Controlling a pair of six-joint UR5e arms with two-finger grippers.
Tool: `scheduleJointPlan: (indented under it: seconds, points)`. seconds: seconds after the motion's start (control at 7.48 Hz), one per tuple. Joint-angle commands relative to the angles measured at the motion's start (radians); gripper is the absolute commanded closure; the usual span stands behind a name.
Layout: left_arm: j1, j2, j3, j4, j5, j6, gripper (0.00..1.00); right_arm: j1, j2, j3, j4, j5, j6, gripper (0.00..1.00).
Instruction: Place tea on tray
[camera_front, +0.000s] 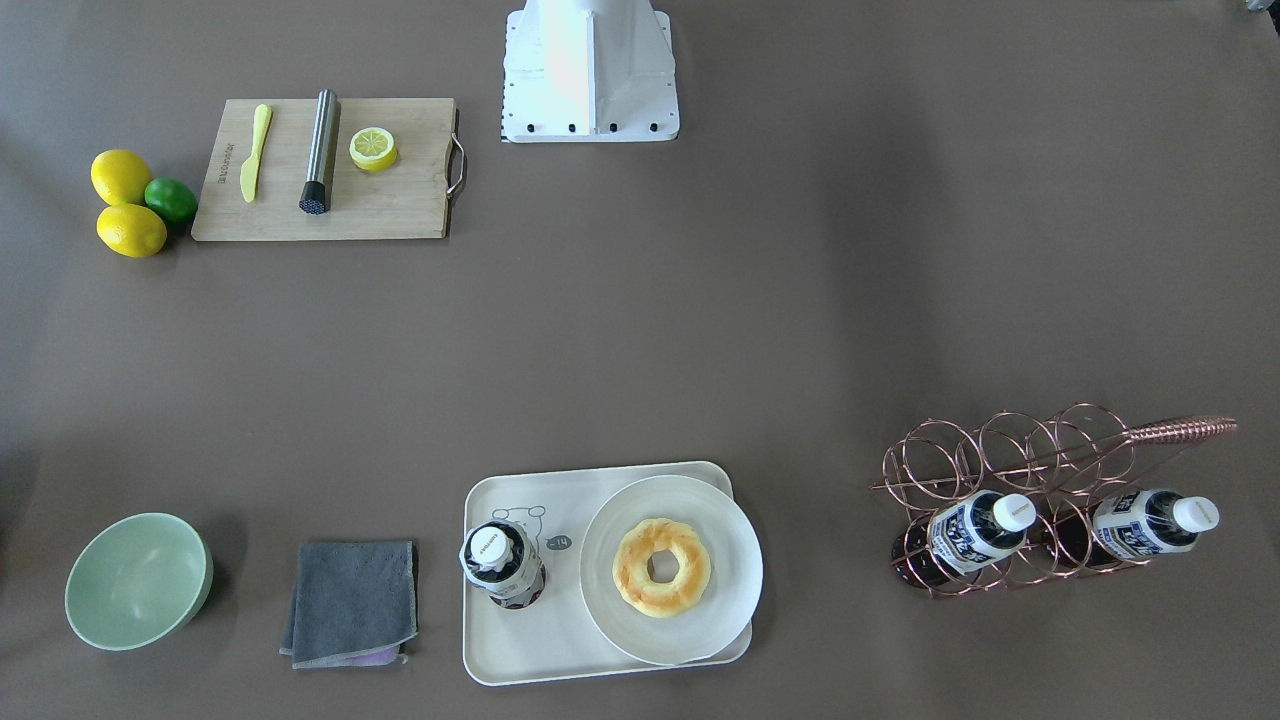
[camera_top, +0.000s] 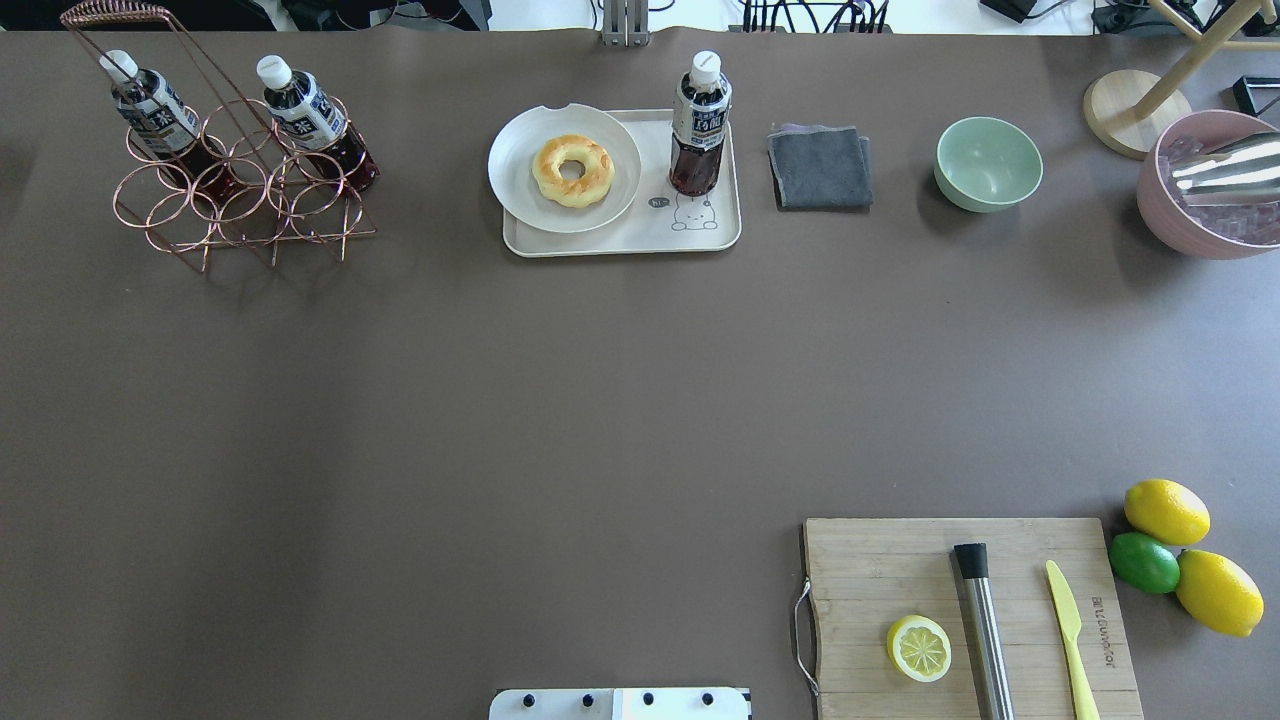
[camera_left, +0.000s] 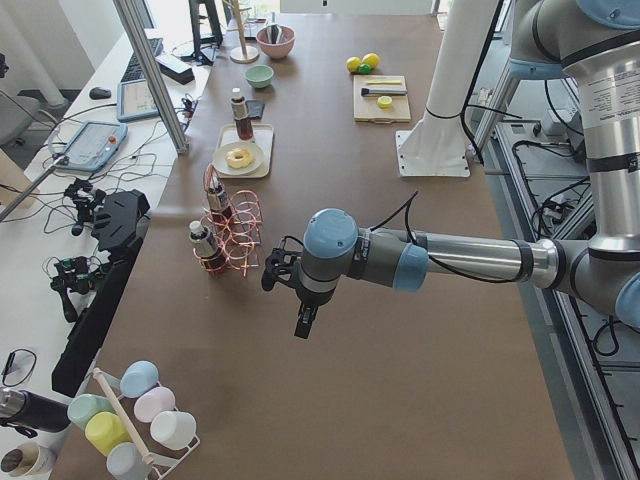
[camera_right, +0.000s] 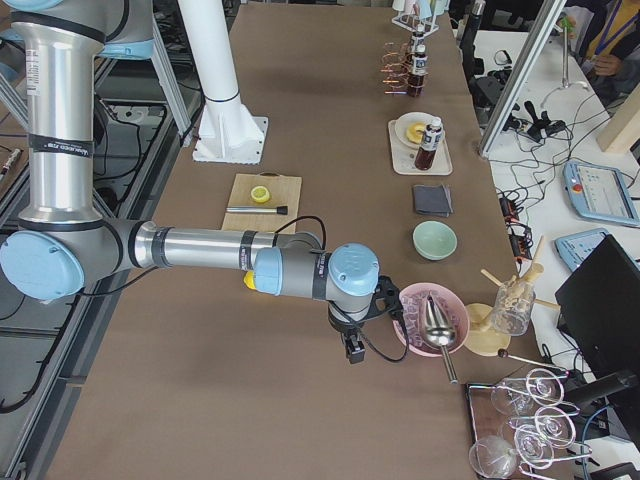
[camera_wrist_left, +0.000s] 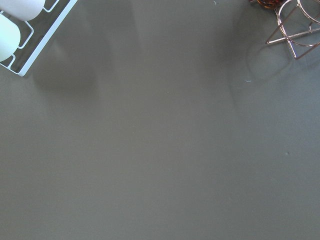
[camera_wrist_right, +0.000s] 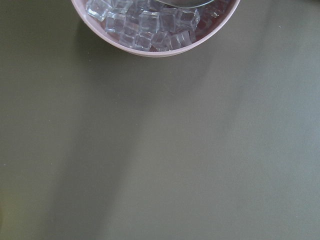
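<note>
**Operator:** Report the position of the tea (camera_top: 700, 120).

**Inspector:** The tea stood upright on the tray (camera_top: 620, 243), midway along the side next to the grey folded cloth (camera_top: 820, 167). It stood just beside the round white plate (camera_top: 515, 165) that carried a ring doughnut (camera_top: 572, 170), but was not touching the plate. No pincer was near it. Two bottles of the same kind (camera_top: 150, 115) lay tilted in the copper wire rack (camera_top: 240, 200), well apart from the tray.

**Operator:** State of each pincer?

**Inspector:** The left pincer (camera_left: 302, 322) hung over bare surface (camera_top: 600, 400) near the rack. The right pincer (camera_right: 352, 348) hung near the pink bowl of ice cubes (camera_wrist_right: 150, 30). Both showed only in the side views, so I could not tell whether either was released or clenched. Neither appeared to carry a bottle.

**Operator:** Which step was in hand?

**Inspector:** By my judgement, the placement step was complete: the bottle stood free on the tray and both arms were far from it. The next move probably called only for a check that the base sat flat inside the raised rim. The bottle is tall and narrow, so any later contact would need to be low and slow.

**Operator:** Legible markings?

**Inspector:**
- Bottle label: navy and white with large characters, too small to read.
- Cap: ring of print, not legible.
- Tray: a line-drawn bear (camera_top: 693, 213) with a small dark oval mark beside it, characters uncertain.
- Wooden cutting board (camera_top: 880, 560): a branded word along one edge, not readable.
</note>
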Motion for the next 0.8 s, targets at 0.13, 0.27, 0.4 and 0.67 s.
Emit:
scheduleJointPlan:
  seconds: [0.13, 0.27, 0.4, 0.67]
  points:
    - [0.003, -0.004, 0.006, 0.001, 0.0, -0.002, 0.02, -0.001, 0.001, 0.003, 0.003, 0.004, 0.003, 0.0]
    - [0.006, -0.016, 0.02, 0.002, 0.0, -0.005, 0.02, -0.001, 0.001, 0.005, 0.003, 0.005, 0.014, 0.0]
    - [0.006, -0.019, 0.025, 0.001, 0.0, -0.005, 0.02, -0.005, 0.002, 0.016, 0.006, 0.004, 0.061, 0.0]
    - [0.006, -0.019, 0.028, 0.001, 0.003, -0.002, 0.02, -0.007, 0.004, 0.019, 0.006, 0.002, 0.064, 0.0]
